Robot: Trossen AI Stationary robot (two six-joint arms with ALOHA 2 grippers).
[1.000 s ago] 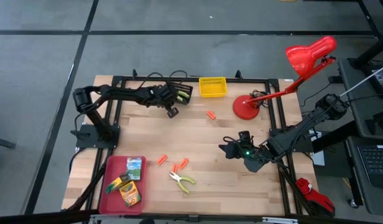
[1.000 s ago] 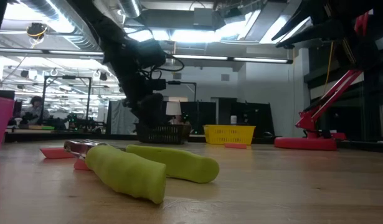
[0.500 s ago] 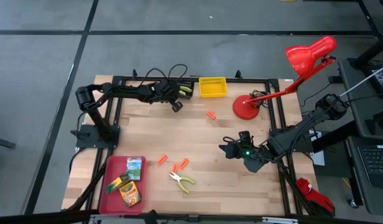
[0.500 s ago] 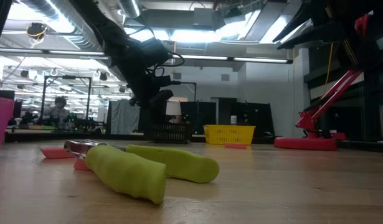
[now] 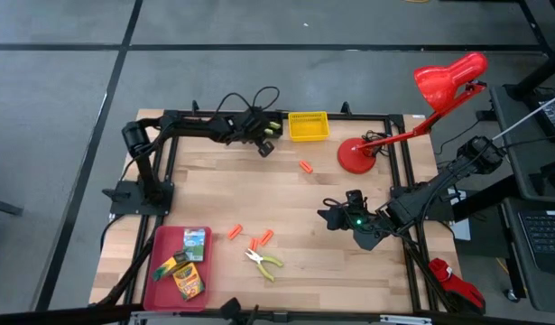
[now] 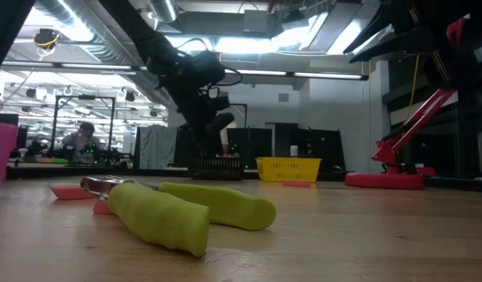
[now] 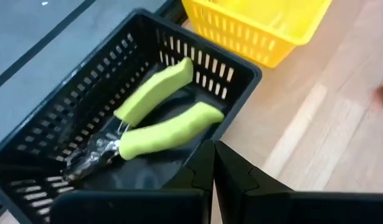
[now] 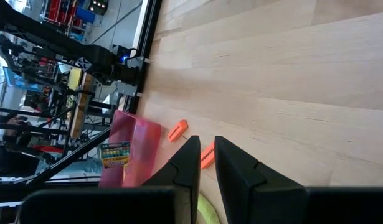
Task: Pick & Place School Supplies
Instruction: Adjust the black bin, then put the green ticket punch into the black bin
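Quick update: the left gripper has swung over from in front of the black bin to hang right by its near edge, at about 12 o'clock on the counter, and its fingers are pressed together with nothing between them. The wrist view explains why: one green-handled pliers is lying inside the black bin, so I'd call that tool delivered and the arm just lifting clear. The yellow bin sits just beside the black one, toward 1 o'clock. The right gripper hasn't budged, parked out around 3 o'clock with its fingers close together and nothing held. What's left: the second green-handled pliers lies on the wood at roughly 6 o'clock, with three orange stubs just above it and one more orange stub up toward 12, near the red lamp base. The three crayon boxes are in the red tray down at 7 o'clock. My guess is one tool down, one to go, then the orange bits, so maybe a third of the way through. The next grab probably means a long reach back down to 6 o'clock.
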